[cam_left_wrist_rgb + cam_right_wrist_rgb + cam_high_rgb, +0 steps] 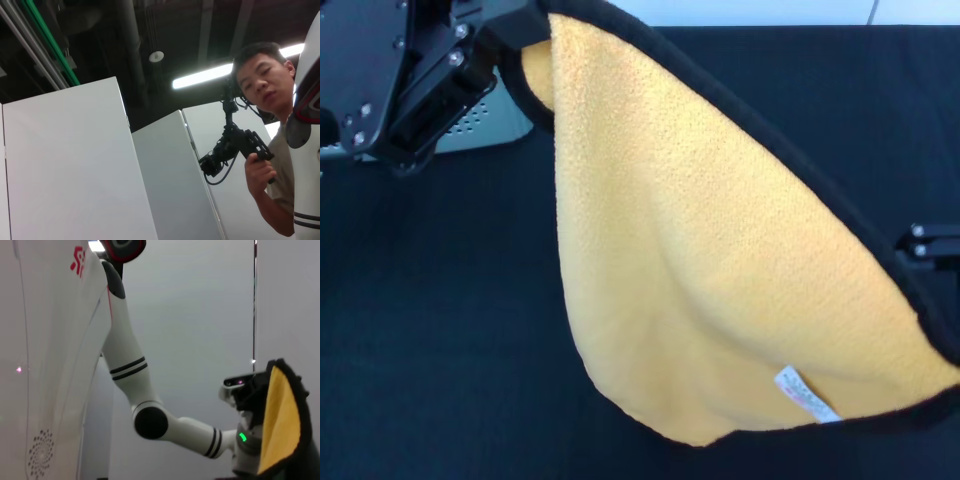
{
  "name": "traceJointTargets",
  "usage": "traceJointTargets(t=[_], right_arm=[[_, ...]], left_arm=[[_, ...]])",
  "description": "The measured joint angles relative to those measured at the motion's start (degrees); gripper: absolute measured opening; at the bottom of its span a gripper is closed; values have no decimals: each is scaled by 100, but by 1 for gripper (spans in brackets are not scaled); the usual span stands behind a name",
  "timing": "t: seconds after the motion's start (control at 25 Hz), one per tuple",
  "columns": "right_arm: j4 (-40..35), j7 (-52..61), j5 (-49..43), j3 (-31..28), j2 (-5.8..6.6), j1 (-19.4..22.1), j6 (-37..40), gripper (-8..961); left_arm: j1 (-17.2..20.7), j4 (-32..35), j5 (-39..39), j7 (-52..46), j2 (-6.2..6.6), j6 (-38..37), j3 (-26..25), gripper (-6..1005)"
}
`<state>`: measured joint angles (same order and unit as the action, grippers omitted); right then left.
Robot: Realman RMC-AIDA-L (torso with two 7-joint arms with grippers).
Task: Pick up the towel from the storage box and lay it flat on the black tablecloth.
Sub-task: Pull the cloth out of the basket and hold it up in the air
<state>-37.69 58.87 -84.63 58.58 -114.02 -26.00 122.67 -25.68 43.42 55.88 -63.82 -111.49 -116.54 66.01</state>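
Observation:
The yellow-orange towel (720,260) with black trim hangs spread in the air above the black tablecloth (440,330); its white tag (807,394) is near the lower edge. My left gripper (525,30) is raised at the upper left and shut on one towel corner. My right gripper (926,246) is at the far right, where the taut black top edge ends, and is part open at the towel's edge. In the right wrist view, the towel (280,425) hangs beside my left arm (150,420). The grey perforated storage box (485,120) stands behind the left gripper, mostly hidden.
The tablecloth covers the whole table in the head view. The left wrist view faces up at white partition panels (65,170) and a person holding a camera rig (235,145). My white body (55,365) fills one side of the right wrist view.

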Motion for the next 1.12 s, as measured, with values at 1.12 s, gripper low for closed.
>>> traceJointTargets(t=[1.12], right_arm=[[730,42,-579,636,-166,-480,-465,582]], left_arm=[[-355,-673,21,876,-340,233,-434,13]])
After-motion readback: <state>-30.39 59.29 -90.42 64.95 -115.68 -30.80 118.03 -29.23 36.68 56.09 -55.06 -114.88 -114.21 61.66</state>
